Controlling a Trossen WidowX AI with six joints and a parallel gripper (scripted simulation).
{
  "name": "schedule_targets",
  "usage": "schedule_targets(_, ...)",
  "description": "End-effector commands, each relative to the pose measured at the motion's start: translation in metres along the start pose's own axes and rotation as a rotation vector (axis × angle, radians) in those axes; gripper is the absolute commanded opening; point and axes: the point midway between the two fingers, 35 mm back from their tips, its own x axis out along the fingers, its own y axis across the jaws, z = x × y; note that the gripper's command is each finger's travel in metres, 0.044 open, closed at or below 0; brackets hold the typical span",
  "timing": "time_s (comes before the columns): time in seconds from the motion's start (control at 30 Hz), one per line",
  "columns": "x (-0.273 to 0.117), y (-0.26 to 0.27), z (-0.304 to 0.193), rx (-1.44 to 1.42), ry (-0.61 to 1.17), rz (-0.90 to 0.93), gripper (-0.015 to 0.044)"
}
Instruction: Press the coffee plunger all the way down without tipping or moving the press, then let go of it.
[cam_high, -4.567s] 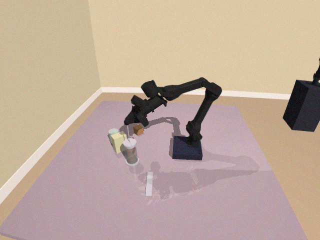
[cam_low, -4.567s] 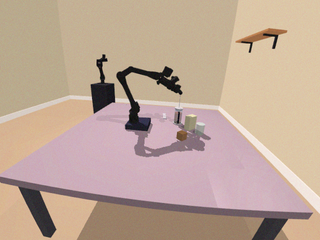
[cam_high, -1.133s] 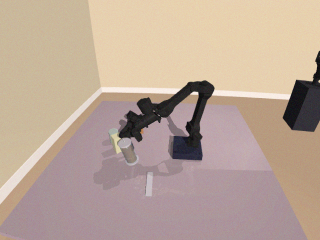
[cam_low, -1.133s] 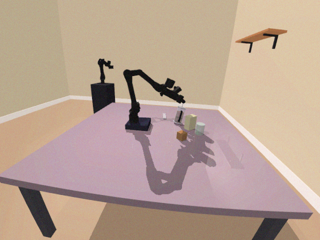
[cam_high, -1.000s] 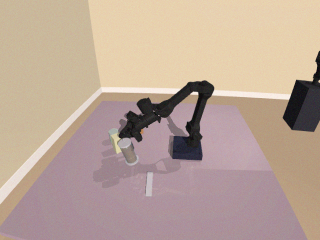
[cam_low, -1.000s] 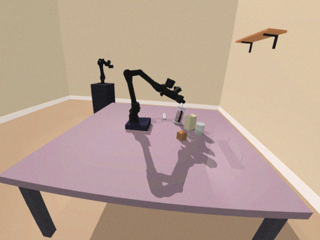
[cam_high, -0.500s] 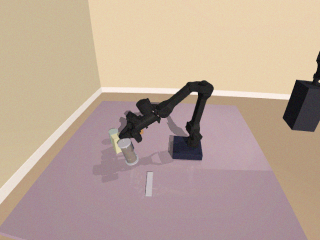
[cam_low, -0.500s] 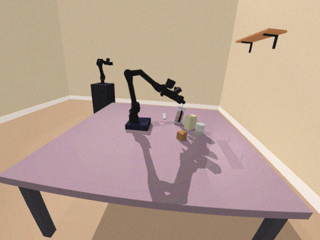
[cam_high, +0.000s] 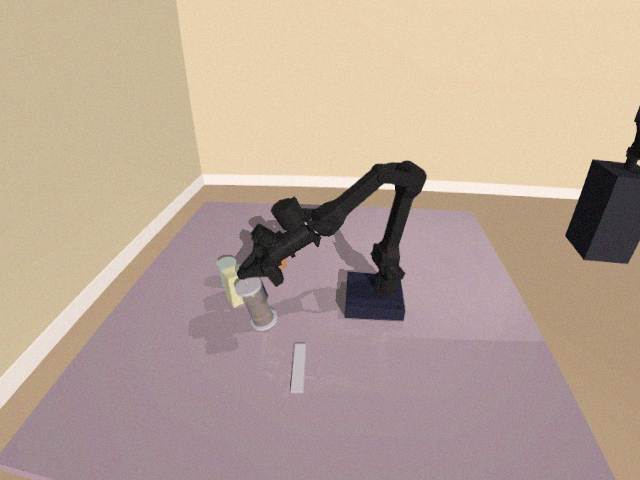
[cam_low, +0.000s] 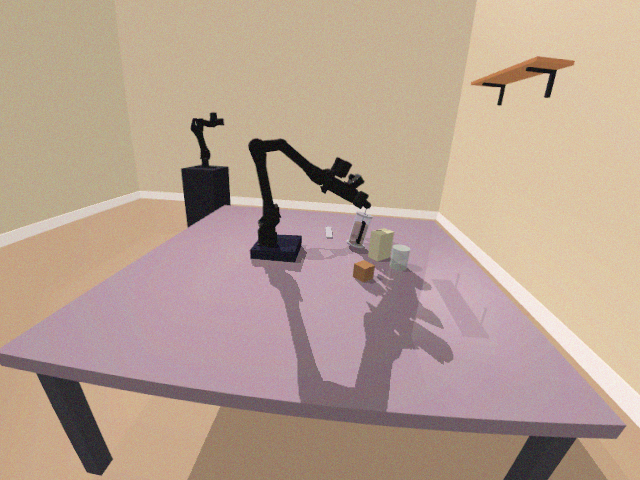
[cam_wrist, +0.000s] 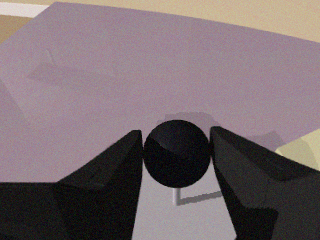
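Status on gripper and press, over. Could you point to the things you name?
Gripper (cam_high: 260, 279) (cam_low: 366, 205) (cam_wrist: 176, 137) shut on plunger knob (cam_wrist: 177, 153). Press (cam_high: 258, 308) (cam_low: 357, 232) standing, rod still showing above lid. Nothing seen blocking knob's path down.
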Motion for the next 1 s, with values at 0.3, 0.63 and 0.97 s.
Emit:
schedule_targets(0.3, 0.0065, 0.0000, -0.0128, 0.004, 0.046, -0.001, 0.0123)
schedule_targets(0.63, 0.0070, 0.0001, -0.0123, 0.004, 0.045, -0.001, 0.0123)
schedule_targets(0.97, 0.0076, 0.0001, -0.0118, 0.004, 0.045, -0.001, 0.0123)
